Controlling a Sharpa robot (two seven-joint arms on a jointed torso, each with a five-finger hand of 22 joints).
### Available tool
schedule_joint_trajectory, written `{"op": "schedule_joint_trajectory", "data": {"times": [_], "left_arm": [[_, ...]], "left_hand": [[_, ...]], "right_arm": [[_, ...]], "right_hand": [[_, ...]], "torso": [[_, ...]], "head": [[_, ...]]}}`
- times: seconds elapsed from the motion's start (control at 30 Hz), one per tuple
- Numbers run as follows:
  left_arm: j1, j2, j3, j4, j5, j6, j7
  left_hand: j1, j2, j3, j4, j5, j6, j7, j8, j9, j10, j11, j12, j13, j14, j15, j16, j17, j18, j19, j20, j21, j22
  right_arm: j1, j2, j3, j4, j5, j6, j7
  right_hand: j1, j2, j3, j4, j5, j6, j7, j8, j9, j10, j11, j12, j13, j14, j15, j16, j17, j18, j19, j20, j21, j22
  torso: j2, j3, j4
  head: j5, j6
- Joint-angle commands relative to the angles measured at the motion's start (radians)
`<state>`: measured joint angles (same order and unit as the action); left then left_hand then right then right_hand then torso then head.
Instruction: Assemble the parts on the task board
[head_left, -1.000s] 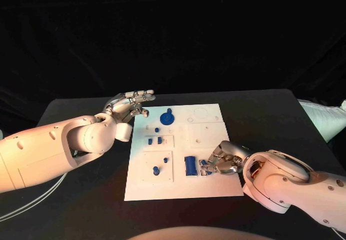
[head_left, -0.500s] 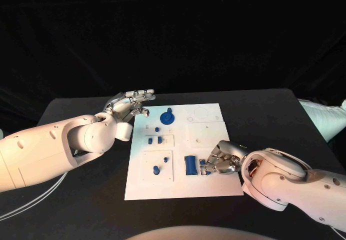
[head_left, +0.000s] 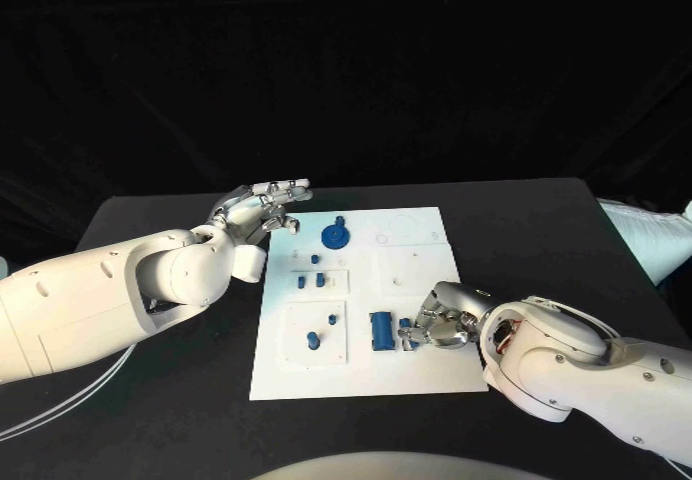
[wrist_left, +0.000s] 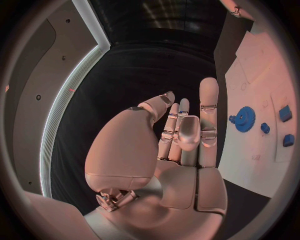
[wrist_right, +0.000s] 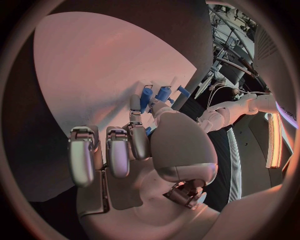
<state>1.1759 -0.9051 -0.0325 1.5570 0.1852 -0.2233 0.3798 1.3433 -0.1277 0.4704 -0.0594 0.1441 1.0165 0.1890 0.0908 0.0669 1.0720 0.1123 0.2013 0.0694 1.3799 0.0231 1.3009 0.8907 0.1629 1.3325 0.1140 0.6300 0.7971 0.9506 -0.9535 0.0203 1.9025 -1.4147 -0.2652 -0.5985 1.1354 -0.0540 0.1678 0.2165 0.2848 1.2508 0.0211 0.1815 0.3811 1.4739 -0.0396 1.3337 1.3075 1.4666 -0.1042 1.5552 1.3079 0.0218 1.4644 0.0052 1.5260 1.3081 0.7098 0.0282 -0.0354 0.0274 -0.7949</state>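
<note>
The black table (head_left: 548, 240) fills the scene, dark drapery behind it, something white and padded at its far right edge (head_left: 656, 245). In the middle lies the white task board (head_left: 433, 370), long side running away from the robot.

On the board: a blue gear (head_left: 335, 236) sits at the far end on the left side, and the left wrist view catches it too (wrist_left: 245, 119). Below it are three small blue parts (head_left: 309, 282), then two more blue parts (head_left: 322, 333) in the near-left square panel. Beside that panel a blue rectangular block (head_left: 381, 331) stands on the board.

The left hand (head_left: 265, 208) hovers off the board's far-left corner, over the table, palm up, fingers extended and loosely apart, holding nothing. The left wrist view confirms it: the fingers (wrist_left: 208, 107) upright, nothing between them.

The right hand (head_left: 441, 322) is above the board just beside the block, fingers curled in. Whether it is pinching the block, I cannot tell; the right wrist view shows curled fingers (wrist_right: 119, 150) with blue parts beyond them.

Against a second ago: the right hand has edged slightly towards the block, closing the gap. The left hand and the parts have not moved.
</note>
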Motion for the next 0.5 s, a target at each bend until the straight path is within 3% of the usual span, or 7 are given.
{"op": "schedule_joint_trajectory", "data": {"times": [0.03,0.1,0.27,0.5], "left_arm": [[0.000,0.001,0.001,0.002,-0.004,0.018,0.002],[0.000,0.001,0.001,0.002,-0.004,0.018,0.002],[0.000,0.000,0.001,0.002,-0.004,0.019,0.001],[0.000,0.001,0.001,0.001,-0.004,0.019,0.001]], "left_hand": [[-0.008,0.002,-0.002,-0.006,-0.001,-0.004,0.001,-0.004,0.000,-0.006,0.003,0.002,0.000,-0.008,-0.001,0.002,-0.001,0.014,-0.007,0.000,-0.006,-0.002],[-0.008,0.002,-0.002,-0.006,-0.001,-0.004,0.001,-0.004,0.000,-0.006,0.003,0.002,0.000,-0.008,-0.001,0.002,-0.001,0.014,-0.007,0.000,-0.006,-0.002],[-0.008,0.002,-0.002,-0.006,-0.001,-0.004,0.001,-0.004,0.000,-0.006,0.003,0.002,0.000,-0.008,-0.001,0.002,-0.001,0.014,-0.007,0.000,-0.006,-0.002],[-0.008,0.002,-0.002,-0.006,-0.001,-0.004,0.001,-0.004,0.000,-0.006,0.003,0.002,0.000,-0.008,-0.001,0.002,-0.001,0.014,-0.007,0.000,-0.006,-0.002]], "right_arm": [[-0.002,0.003,-0.001,0.001,-0.020,0.022,-0.003],[-0.002,0.003,-0.001,0.002,-0.021,0.022,-0.003],[-0.002,0.001,-0.001,0.005,-0.021,0.015,-0.001],[-0.002,-0.008,-0.001,0.012,-0.029,-0.008,0.002]], "right_hand": [[-0.018,-0.003,-0.016,0.005,0.004,0.006,-0.004,0.008,0.006,0.054,-0.015,0.004,0.144,0.101,-0.008,0.006,0.248,-0.007,0.079,-0.006,0.004,0.209],[-0.034,-0.007,-0.035,0.019,0.002,0.006,-0.005,0.013,0.012,0.055,-0.015,0.007,0.146,0.101,-0.008,0.006,0.249,-0.007,0.079,-0.007,0.005,0.210],[-0.073,-0.006,-0.097,0.066,-0.056,0.004,-0.008,0.023,0.031,0.058,-0.018,0.014,0.152,0.102,-0.010,0.009,0.252,-0.008,0.081,-0.009,0.007,0.213],[-0.125,0.015,-0.177,0.074,-0.127,-0.003,-0.010,0.034,0.054,0.060,-0.019,0.016,0.156,0.102,-0.012,0.010,0.254,-0.008,0.082,-0.011,0.009,0.216]], "torso": [[0.000,0.0001,-0.0013],[0.000,0.0003,-0.0015],[-0.001,0.0009,-0.0008],[0.000,0.0010,-0.0013]], "head": [[0.000,-0.001],[0.001,-0.001],[0.000,-0.001],[0.001,-0.001]]}}
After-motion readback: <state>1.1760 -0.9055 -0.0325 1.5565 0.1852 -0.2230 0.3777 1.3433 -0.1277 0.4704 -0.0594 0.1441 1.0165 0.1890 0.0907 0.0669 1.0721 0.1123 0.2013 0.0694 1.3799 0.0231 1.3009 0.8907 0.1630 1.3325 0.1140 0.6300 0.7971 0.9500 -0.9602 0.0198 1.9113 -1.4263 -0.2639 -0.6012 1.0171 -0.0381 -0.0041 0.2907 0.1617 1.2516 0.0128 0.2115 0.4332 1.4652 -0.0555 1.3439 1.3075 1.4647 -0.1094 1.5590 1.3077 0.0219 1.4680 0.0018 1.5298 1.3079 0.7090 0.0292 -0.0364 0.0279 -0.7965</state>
